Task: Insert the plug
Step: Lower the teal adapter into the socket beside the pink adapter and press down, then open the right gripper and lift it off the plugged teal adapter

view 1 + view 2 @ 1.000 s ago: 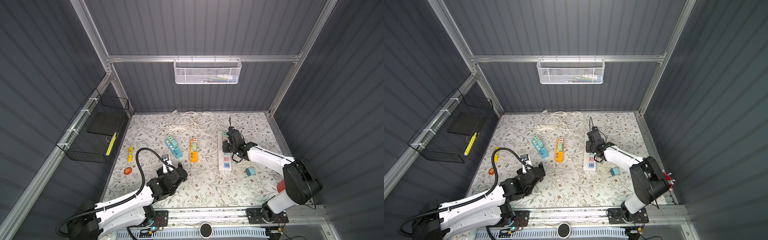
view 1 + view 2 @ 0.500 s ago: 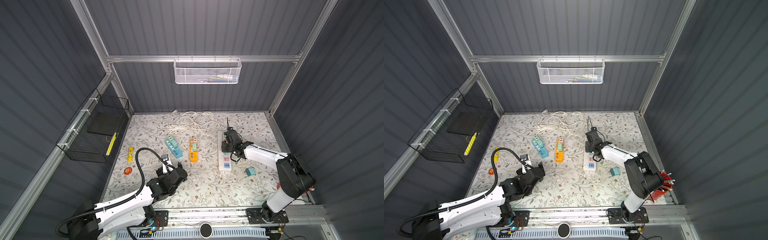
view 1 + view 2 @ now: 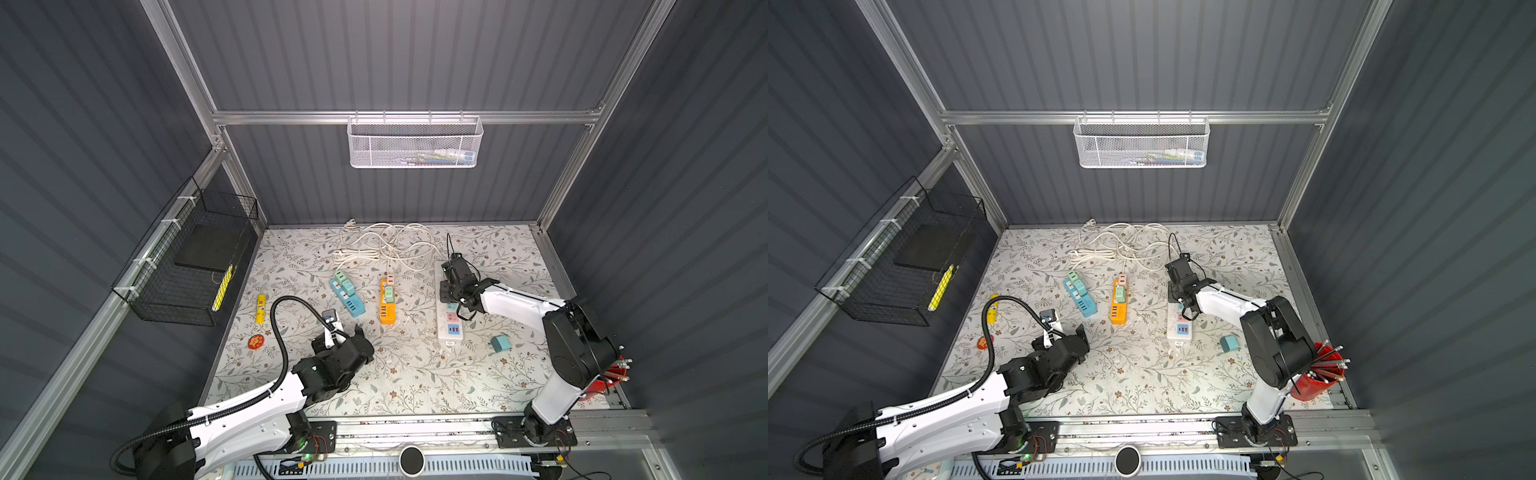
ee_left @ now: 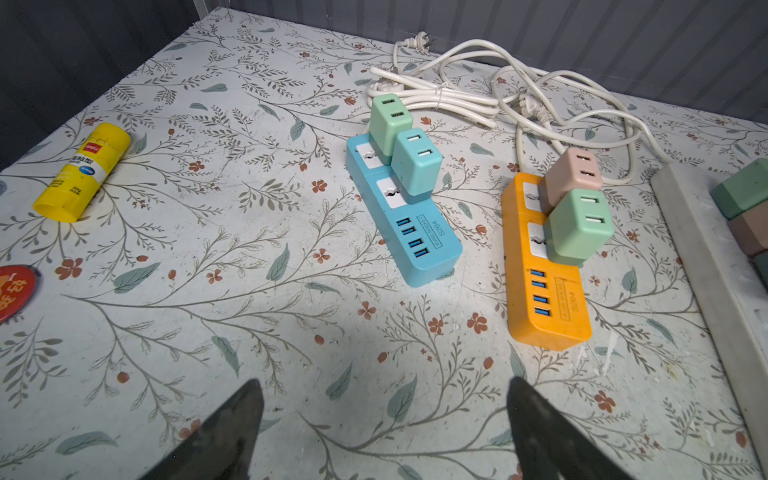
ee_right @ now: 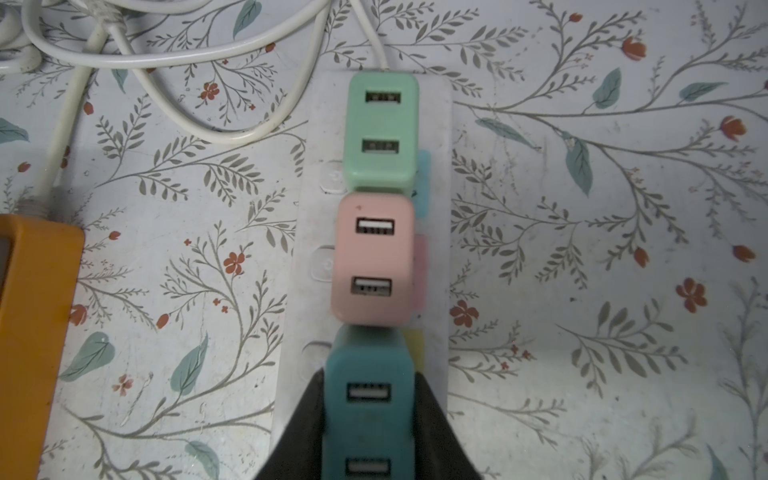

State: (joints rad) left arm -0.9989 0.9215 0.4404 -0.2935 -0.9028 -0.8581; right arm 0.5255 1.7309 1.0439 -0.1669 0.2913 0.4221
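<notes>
Two plastic cubes, mint charger (image 5: 382, 129) and pink charger (image 5: 376, 257), sit in the long white power strip (image 5: 436, 116) on the right; right pincer (image 5: 370, 395) pinches the teal cube plug (image 5: 368, 361) just nearer, probably keeping it square. Left pincer (image 4: 384, 386) hangs spread.

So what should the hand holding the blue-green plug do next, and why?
Probably press it gently straight down. The right gripper is shut on the blue-green plug, which sits over the white power strip, right beside the pink plug. I cannot tell whether it is fully in, so a small push should come before letting go.
</notes>
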